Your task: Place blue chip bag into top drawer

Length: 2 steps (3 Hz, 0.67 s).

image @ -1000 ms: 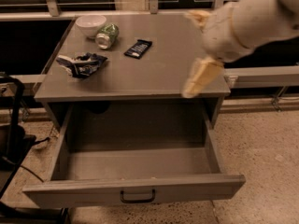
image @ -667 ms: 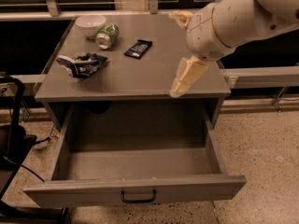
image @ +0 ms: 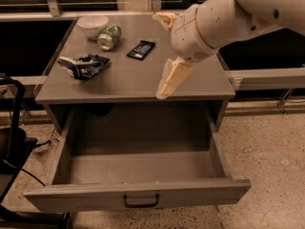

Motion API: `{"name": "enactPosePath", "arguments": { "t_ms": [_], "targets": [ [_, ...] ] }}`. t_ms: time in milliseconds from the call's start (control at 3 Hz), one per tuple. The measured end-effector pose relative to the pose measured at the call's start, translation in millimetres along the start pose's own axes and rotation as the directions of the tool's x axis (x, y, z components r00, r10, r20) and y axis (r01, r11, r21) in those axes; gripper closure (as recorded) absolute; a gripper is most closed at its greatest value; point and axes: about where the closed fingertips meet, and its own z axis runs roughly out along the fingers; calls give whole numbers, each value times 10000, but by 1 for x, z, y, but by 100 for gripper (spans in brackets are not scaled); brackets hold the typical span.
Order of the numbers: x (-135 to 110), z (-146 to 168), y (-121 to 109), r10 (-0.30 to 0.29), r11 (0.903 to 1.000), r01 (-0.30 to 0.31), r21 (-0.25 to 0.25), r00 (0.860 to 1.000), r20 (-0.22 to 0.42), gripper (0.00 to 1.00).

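The grey flat-topped cabinet (image: 138, 78) fills the middle of the camera view. Its wide, deep grey top drawer (image: 71, 197) stands pulled fully out towards the camera, with its floor bare and a small black handle (image: 141, 202) at the centre of the front panel. The large white jointed robot arm (image: 224, 18) reaches in from the upper right. Its cream-coloured gripper (image: 171, 78) hangs over the right-centre of the cabinet top, angled down and to the left, near the front edge. It carries nothing, and it is set wide open. The small crumpled foil blue chip bag (image: 83, 66) lies on the left part of the cabinet top, well apart from the gripper and above the drawer's left side. The bag is likely very light, soft and slippery, and it will probably collapse and crackle under pressure. A pinch across a raised central fold or a bunched end should hold better than a grip on a flat panel. It looks dark blue with white patches and is creased and flattened unevenly. Behind it stands a round white bowl (image: 92, 25). Just beside the bowl lies a green can (image: 109, 36) on its side. A flat dark-blue rectangular bar packet (image: 141, 49) lies nearer the middle.
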Motion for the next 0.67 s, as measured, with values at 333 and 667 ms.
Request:
{"name": "enactPosePath", "arguments": {
  "t_ms": [333,667],
  "targets": [
    [4,14,-5,-41,10000,40,45,9998,187,0],
    [6,43,-17,-157,9998,148,134,9979,624,0]
  ]
}}
